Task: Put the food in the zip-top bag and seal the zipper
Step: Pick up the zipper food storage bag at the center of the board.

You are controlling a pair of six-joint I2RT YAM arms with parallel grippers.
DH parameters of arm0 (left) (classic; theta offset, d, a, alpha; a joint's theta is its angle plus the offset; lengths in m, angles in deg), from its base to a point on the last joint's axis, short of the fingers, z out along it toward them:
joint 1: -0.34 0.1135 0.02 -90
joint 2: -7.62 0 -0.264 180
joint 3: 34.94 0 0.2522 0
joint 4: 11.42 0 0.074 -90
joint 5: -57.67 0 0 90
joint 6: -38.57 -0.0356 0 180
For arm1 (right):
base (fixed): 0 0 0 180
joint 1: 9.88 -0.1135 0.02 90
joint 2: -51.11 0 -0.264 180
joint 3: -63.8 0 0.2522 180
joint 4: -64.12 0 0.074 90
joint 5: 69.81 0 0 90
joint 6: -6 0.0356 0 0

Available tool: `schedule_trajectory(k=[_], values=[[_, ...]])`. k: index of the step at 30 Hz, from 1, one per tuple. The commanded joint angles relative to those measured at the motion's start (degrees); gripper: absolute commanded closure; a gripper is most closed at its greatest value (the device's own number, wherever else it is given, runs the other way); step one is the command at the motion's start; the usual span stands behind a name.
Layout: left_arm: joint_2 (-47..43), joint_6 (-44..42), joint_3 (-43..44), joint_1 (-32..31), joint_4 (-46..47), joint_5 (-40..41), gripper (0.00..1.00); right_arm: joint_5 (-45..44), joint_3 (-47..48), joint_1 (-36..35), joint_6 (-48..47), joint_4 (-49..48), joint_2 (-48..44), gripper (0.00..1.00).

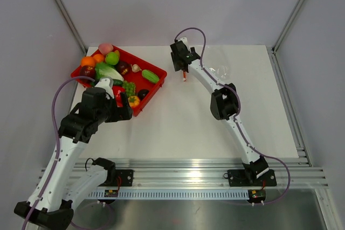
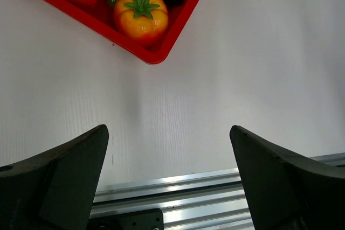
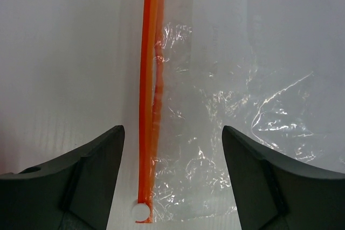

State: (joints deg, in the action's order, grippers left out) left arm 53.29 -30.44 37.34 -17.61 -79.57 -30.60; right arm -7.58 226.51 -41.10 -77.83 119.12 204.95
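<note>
Food lay heaped in the red tray at the desk's far left, cabbage among it and an orange tomato-like piece in the near corner. Left gripper hung jaws wide over bare desk just short of that corner, holding nothing. Zip-top bag lay flat, well right of the tray, partly hidden by the right arm from overhead. Right gripper hovered spread wide above the zipper, the strip nearer its left finger, with a white round tab at the near end.
</note>
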Motion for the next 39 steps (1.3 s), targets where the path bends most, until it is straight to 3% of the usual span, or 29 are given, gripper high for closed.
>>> schedule_trajectory(k=[1,2,6,7,10,11,12,18,23,28,31,36,39], values=[[0.4,0.2,-0.3,-0.2,1.7,-1.3,0.01,-0.4,3.4,-0.2,-2.0,-4.1,1.9,0.20],[0.4,0.3,-0.5,-0.2,1.8,-1.4,0.01,-1.0,3.5,-0.2,-2.0,-4.7,2.2,0.21],[1.2,0.4,-1.0,-0.2,2.1,-1.4,0.01,-3.5,3.5,-0.2,-2.7,-7.0,3.3,0.42],[1.3,0.4,-1.3,-0.2,2.1,-1.4,0.01,-4.0,3.3,-0.2,-2.6,-7.2,3.3,0.58],[1.8,0.5,-1.7,-0.2,2.9,-1.4,0.01,-5.8,1.3,-0.2,-1.0,-7.5,1.5,0.83],[1.9,0.5,-1.9,-0.2,3.1,-1.4,0.01,-5.9,-0.3,-0.2,-0.4,-7.8,0.3,0.98],[2.0,0.5,-2.1,-0.2,3.3,-1.4,0.01,-5.6,-2.2,-0.2,0.8,-9.7,-2.8,1.00],[2.9,1.2,-2.1,-0.2,5.8,-5.9,0.01,-0.4,-16.8,-0.2,7.0,-11.5,-17.1,1.00],[3.5,2.6,-1.0,-0.2,9.2,-10.7,0.01,6.6,-35.0,-0.2,12.0,-14.2,-30.9,1.00],[5.9,8.3,-2.0,-0.3,14.2,-17.1,0.01,15.2,-53.2,-0.4,20.0,-16.1,-46.9,1.00],[7.8,14.4,-4.2,-1.0,22.0,-22.0,0.01,18.2,-64.1,-1.1,24.8,-19.3,-56.2,1.00],[11.2,20.5,-4.6,-3.6,30.3,-22.4,0.05,19.8,-73.0,-4.1,30.8,-18.6,-66.3,1.00],[15.0,24.5,-4.9,-5.4,38.3,-27.0,0.07,19.2,-74.3,-7.3,33.5,-17.0,-69.4,1.00]])
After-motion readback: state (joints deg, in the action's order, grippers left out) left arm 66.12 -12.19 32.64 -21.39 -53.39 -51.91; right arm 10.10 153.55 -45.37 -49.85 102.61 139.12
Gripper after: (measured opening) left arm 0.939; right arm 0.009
